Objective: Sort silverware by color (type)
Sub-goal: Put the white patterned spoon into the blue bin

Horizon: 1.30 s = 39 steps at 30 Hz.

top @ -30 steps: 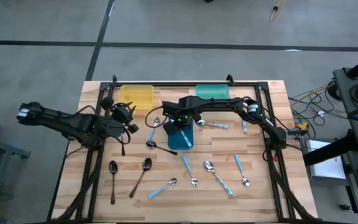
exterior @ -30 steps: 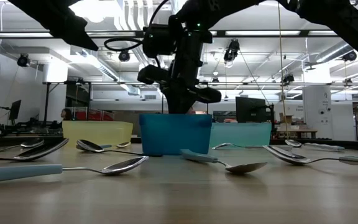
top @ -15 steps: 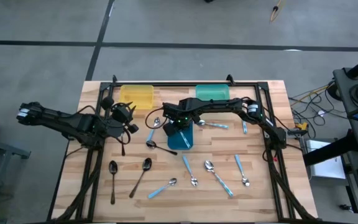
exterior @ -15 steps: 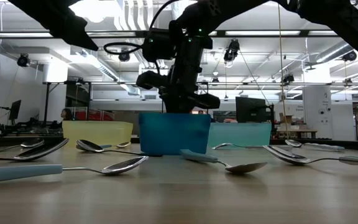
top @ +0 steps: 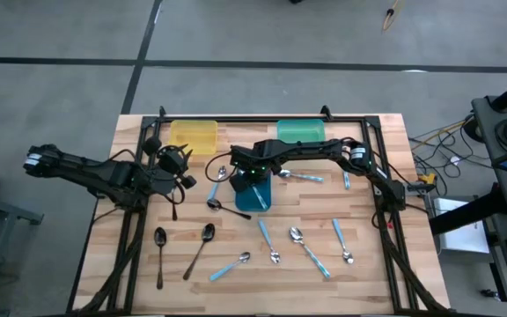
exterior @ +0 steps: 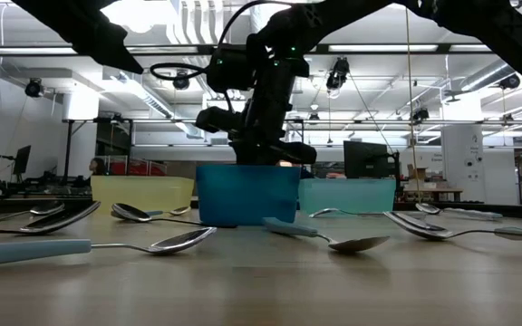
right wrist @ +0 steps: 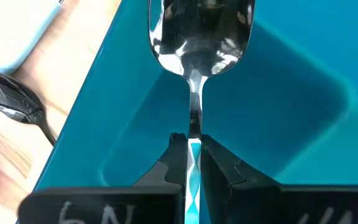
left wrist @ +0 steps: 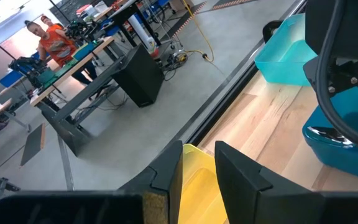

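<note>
Spoon with a light blue handle [right wrist: 194, 93] hangs from the right jaws [right wrist: 193, 163], which are pinched together on that handle; its shiny bowl points straight ahead of them and down, so its long axis runs in line with the jaws. Directly beneath it lies the open blue tray [right wrist: 303, 124], and the low view shows the right jaws [exterior: 259, 149] just above that tray's rim [exterior: 247, 195]. My judgement is that the coming release turns on this one fact: the spoon is already over the tray's hollow, bowl first, so letting go should drop it inside rather than onto the bench [top: 368, 229].

Left jaws [left wrist: 197, 171] wait well apart from this, over the bench near the yellow tray [top: 193, 135], a narrow gap between them and nothing held. The right arm is clearly the nearer one to the blue tray.

Other spoons lie loose on the pale, grained wooden bench: dark ones [top: 202, 242] toward the left, blue-handled ones [top: 336, 232] toward the middle and right. A green tray [top: 301, 130] stands beside the yellow one along the far edge. All the trays look like smooth plastic with rounded corners; the metal bowls are polished and mirror the room.
</note>
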Each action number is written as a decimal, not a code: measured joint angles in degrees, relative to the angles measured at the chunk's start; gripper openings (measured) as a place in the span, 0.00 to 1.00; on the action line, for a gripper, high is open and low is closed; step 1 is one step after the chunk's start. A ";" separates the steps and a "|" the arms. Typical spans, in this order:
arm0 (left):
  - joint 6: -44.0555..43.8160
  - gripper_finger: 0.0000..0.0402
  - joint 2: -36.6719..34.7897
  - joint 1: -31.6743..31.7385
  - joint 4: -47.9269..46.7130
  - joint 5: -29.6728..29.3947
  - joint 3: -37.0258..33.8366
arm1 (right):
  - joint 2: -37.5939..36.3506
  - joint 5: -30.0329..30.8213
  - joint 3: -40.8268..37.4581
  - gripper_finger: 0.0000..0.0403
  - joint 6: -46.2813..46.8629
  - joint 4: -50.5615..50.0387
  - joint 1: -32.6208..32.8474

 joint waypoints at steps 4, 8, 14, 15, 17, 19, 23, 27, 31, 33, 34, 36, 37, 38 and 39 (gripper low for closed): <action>0.00 0.19 0.00 0.00 0.00 -0.02 0.00 | 0.00 0.02 0.00 0.04 -0.22 0.01 0.00; 0.00 0.19 0.00 -0.02 0.00 -0.02 0.00 | 0.00 0.04 0.00 0.06 -0.33 0.00 0.00; 0.00 0.19 0.00 0.00 -0.02 -0.01 -0.01 | 0.00 0.44 0.00 0.08 -0.53 0.07 0.00; 0.00 0.19 0.00 -0.02 -0.02 0.00 0.00 | 0.00 0.46 0.00 0.08 -0.59 0.07 0.00; 0.00 0.19 0.02 0.00 -0.04 0.00 -0.02 | 0.00 0.46 0.00 0.08 -0.61 0.07 0.00; 0.00 0.19 0.00 0.00 -0.04 -0.02 -0.02 | 0.00 0.46 0.00 0.08 -0.61 0.07 0.00; 0.00 0.19 0.00 0.00 -0.04 -0.02 0.00 | 0.00 0.48 0.00 0.09 -0.61 0.11 0.02; 0.00 0.19 0.00 0.00 -0.04 -0.02 0.00 | 0.00 0.46 0.00 0.10 -0.61 0.11 0.02; 0.00 0.19 0.00 0.00 -0.04 -0.02 -0.02 | 0.00 0.44 0.00 0.17 -0.43 0.15 0.02; 0.00 0.19 0.00 -0.01 -0.03 -0.01 -0.01 | 0.00 0.44 0.00 0.21 -0.39 0.15 0.02; 0.00 0.19 0.00 -0.01 -0.04 -0.01 -0.02 | 0.00 0.44 0.00 0.24 -0.15 0.15 0.02; 0.00 0.19 0.00 0.00 -0.03 -0.02 -0.02 | 0.00 0.42 0.00 0.27 0.39 0.13 0.00; 0.00 0.19 0.00 0.00 -0.04 -0.02 -0.02 | 0.00 0.42 0.12 0.29 0.54 0.07 0.00; 0.00 0.19 0.00 -0.02 -0.04 -0.02 -0.02 | 0.00 0.42 0.33 0.31 0.56 0.07 -0.05; 0.00 0.19 0.02 -0.02 -0.04 -0.02 -0.02 | 0.00 0.39 0.64 0.32 0.58 0.07 -0.09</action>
